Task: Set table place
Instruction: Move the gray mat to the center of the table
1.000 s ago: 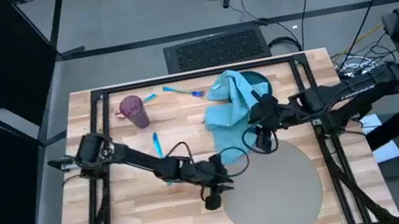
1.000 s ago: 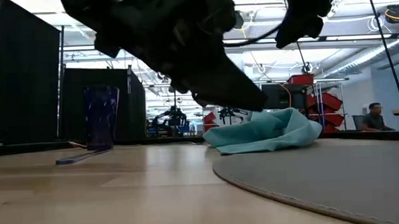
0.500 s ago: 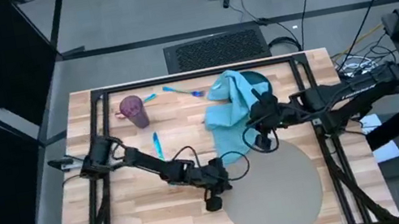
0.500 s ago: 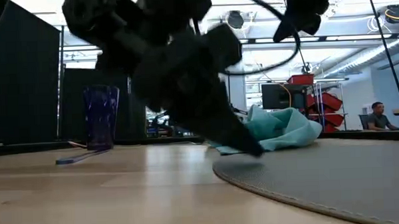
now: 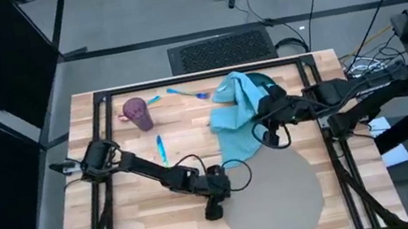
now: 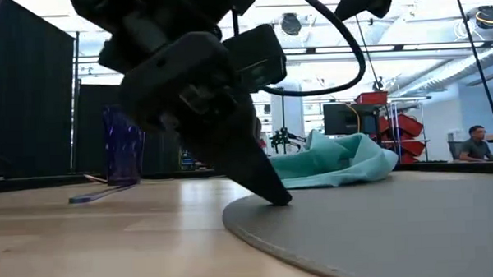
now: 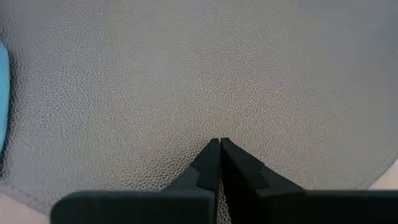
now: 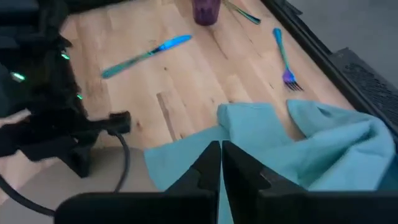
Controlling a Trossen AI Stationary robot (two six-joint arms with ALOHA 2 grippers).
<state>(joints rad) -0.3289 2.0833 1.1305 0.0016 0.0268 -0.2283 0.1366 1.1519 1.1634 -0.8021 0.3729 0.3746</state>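
The round grey placemat (image 5: 274, 199) lies flat on the wooden table (image 5: 142, 218), toward its near edge. My left gripper (image 5: 220, 204) is shut, with its tips down on the mat near the mat's left rim; the left wrist view shows its tips (image 7: 219, 148) against the grey mat (image 7: 205, 74). My right gripper (image 5: 261, 113) is shut and hangs high over the teal cloth (image 5: 233, 113), touching nothing. In the low view the left gripper (image 6: 280, 196) meets the mat (image 6: 381, 224). My left gripper presses its shut fingertips (image 6: 273, 191) down on the placemat's top face, a little inside its left rim (image 6: 233, 217). The fingers come slanting down from above and from the table's left. The mat lies flat on the table.
A purple cup (image 5: 136, 114) stands at the far left. A blue knife (image 5: 160, 147), a fork (image 5: 188, 94) and a spoon (image 5: 153, 100) lie near it. The teal cloth partly covers a dark plate (image 5: 267, 80). Bare wood lies left of the mat.
My left gripper has come down onto the placemat and drawn it a short way toward the table's left and near edges; the mat has stayed flat. My right gripper has risen above the cloth.
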